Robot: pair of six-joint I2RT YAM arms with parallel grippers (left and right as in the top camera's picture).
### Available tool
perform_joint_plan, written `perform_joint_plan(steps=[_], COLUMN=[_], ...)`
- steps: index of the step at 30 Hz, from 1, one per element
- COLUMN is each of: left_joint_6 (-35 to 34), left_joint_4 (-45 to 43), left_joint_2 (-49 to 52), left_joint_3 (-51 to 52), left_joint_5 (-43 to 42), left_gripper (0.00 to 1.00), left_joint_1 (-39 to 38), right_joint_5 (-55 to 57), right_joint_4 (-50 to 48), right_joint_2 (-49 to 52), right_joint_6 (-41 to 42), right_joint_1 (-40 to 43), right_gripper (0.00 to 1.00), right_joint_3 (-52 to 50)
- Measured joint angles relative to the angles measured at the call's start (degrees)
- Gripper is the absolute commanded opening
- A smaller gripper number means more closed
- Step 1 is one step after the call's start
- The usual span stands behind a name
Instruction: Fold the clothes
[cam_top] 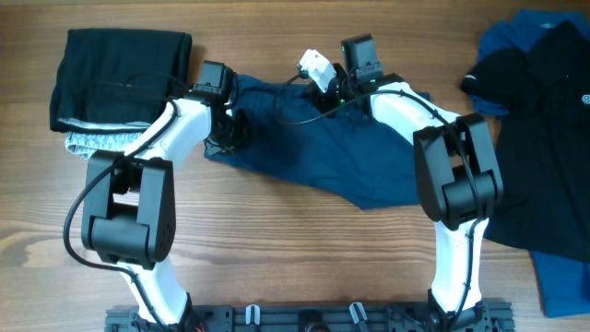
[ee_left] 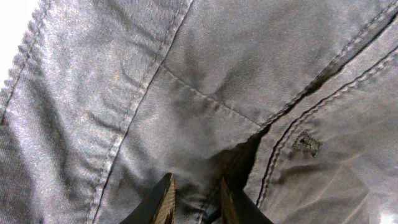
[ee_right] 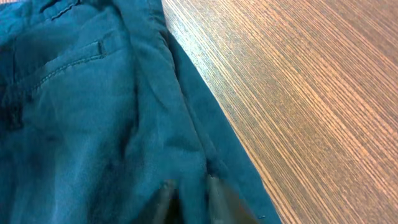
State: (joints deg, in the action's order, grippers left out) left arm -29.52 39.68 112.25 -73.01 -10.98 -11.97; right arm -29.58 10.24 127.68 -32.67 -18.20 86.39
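One pair navy shorts, rumpled, on wooden table | left gripper: jaws part open over seam fold | right gripper: jaws part open at edge fold

Rumpled navy shorts spread at centre, folded black garment on grey garment far left, black top over blue cloth right.
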Motion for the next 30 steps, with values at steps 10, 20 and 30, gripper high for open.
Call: perform_joint_plan(steps=[10, 20, 30], left_joint_6=[0.0, 0.0, 0.0], left_joint_4=[0.0, 0.02, 0.22], left_joint_2=[0.0, 0.0, 0.0], left_joint_3=[-0.02, -0.02, -0.02], left_joint_5=[0.0, 0.0, 0.44], left_gripper=[0.25, 0.24, 0.26], left_joint_1=[0.0, 0.0, 0.0], right_joint_5=[0.28, 4.92, 6.1], right_joint_4=[-0.94, -9.31, -4.48], right_joint_2=[1.75, 1.77, -1.7], right_joint_6=[1.46, 7.8, 16.65], right_joint_1=[0.02, 0.39, 2.97], right_gripper=[0.04, 0.06, 0.24], right_joint_3=[0.0, 0.0, 0.02])
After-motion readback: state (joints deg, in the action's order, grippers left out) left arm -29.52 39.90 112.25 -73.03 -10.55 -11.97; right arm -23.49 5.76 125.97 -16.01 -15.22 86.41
